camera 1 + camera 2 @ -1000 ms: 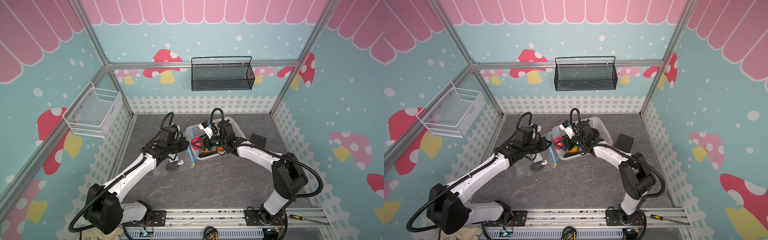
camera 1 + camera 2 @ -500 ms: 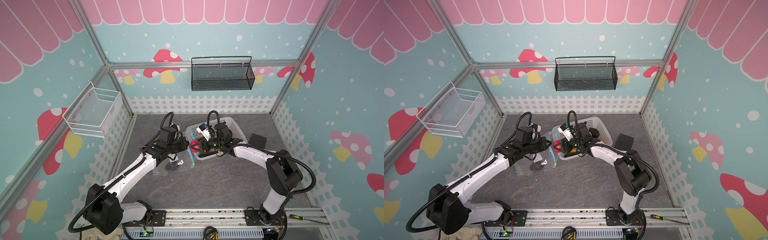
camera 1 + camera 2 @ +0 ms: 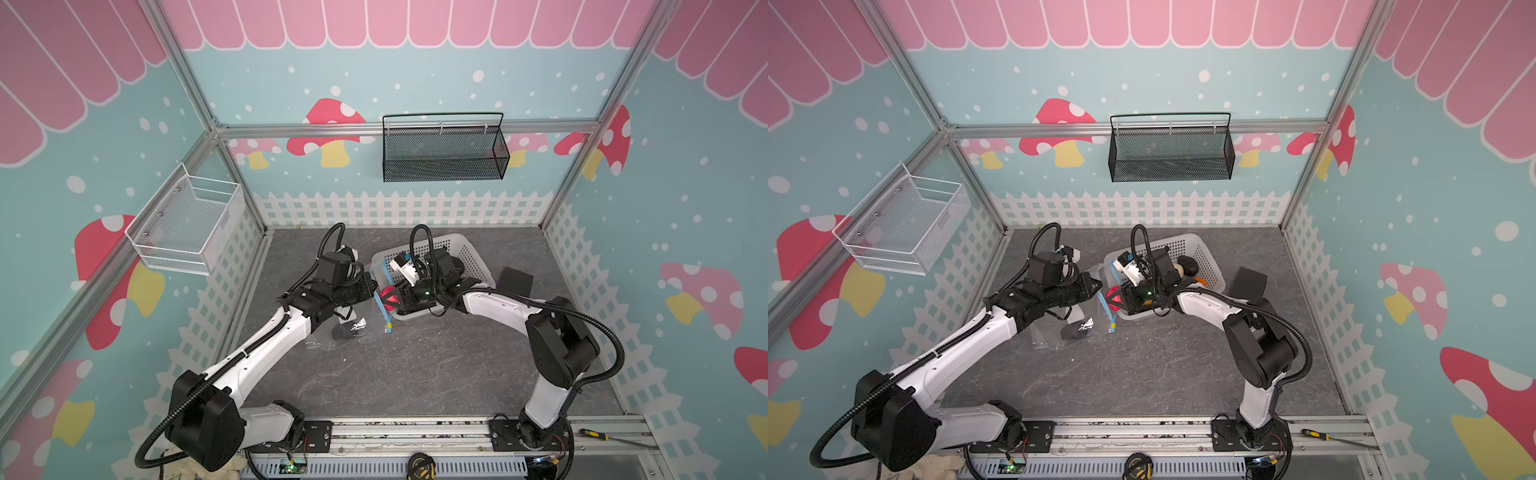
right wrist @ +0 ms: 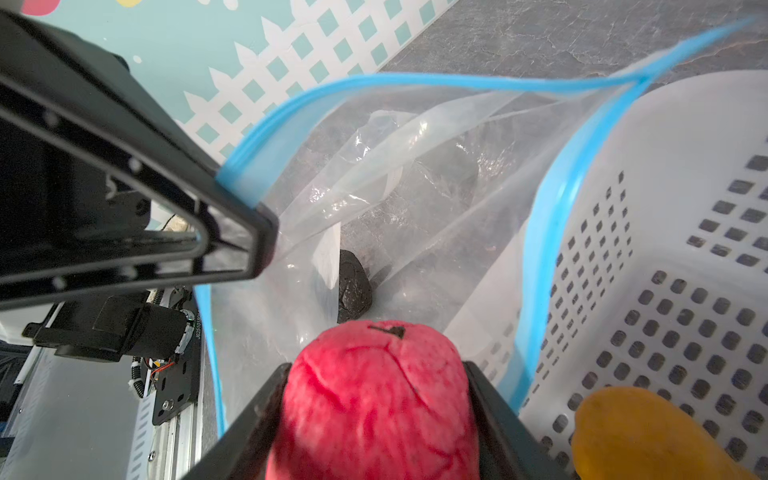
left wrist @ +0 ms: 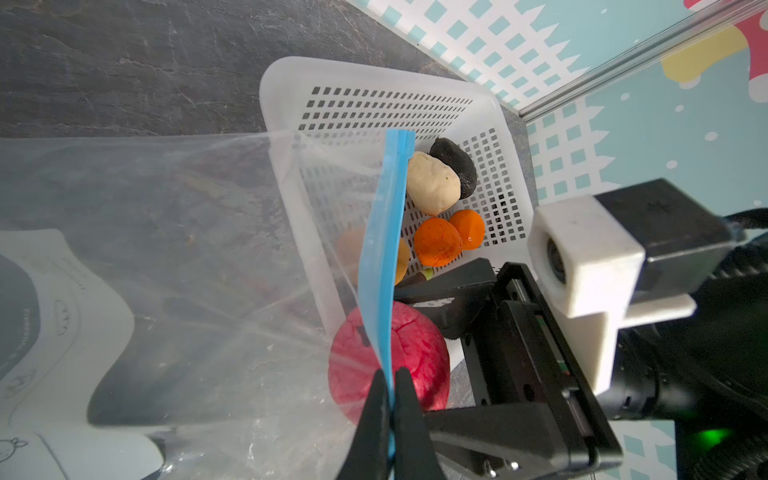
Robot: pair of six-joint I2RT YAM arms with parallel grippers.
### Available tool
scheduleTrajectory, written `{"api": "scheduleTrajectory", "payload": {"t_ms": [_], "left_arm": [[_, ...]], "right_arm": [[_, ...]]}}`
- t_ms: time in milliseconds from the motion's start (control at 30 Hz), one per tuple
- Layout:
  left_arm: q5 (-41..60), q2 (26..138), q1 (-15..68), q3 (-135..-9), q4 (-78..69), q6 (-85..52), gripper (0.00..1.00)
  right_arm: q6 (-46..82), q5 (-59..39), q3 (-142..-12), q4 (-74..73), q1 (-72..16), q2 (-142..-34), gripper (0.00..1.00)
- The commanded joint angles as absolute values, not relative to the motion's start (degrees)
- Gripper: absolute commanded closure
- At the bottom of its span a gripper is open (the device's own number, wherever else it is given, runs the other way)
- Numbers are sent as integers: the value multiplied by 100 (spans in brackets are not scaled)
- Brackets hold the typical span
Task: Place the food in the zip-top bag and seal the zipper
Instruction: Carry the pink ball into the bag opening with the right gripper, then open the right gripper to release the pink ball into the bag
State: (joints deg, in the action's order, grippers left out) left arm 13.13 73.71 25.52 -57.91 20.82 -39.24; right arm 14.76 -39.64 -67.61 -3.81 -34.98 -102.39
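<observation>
The clear zip-top bag point(image 3: 353, 320) lies left of the white basket point(image 3: 469, 249), with its mouth held open. My left gripper point(image 5: 390, 384) is shut on one side of the blue zipper point(image 5: 384, 232) and lifts that lip. My right gripper point(image 4: 376, 368) is shut on the pink-red food point(image 4: 374, 399) right at the bag's mouth point(image 3: 388, 296). One black lump point(image 4: 353, 286) lies inside the bag. In the basket remain a cream piece point(image 5: 432, 183), a black lump point(image 5: 457, 162), two orange pieces point(image 5: 436, 243) and a yellow-orange piece point(image 4: 644, 436).
The basket wall point(image 4: 665, 208) presses against the bag's far lip. A black box point(image 3: 515, 280) sits right of the basket. A white wire basket point(image 3: 187, 224) and a black mesh basket point(image 3: 444, 149) hang on the walls. A screwdriver point(image 3: 598, 435) lies on the front rail.
My right gripper has carried the pink-red food down a little at the bag's mouth. The left gripper has held the zipper still.
</observation>
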Motion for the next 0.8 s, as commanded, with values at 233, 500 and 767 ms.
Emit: {"api": "scheduleTrajectory", "payload": {"t_ms": [233,500,767], "left_arm": [[1357,7205,2487,-5941,2035,-3961,100],[1353,7189,2470,-5913,2034,-3964,100],[1350,7205,2470,-5913,2015,-3973,100]], "right_arm": [[1241,-3868,-7055,-108,-3576,-10398,42],[1213,-3814,-7119,-68,-3590,-10380,29],[1222,-3788,-7178,-61,-3587,-10406,24]]}}
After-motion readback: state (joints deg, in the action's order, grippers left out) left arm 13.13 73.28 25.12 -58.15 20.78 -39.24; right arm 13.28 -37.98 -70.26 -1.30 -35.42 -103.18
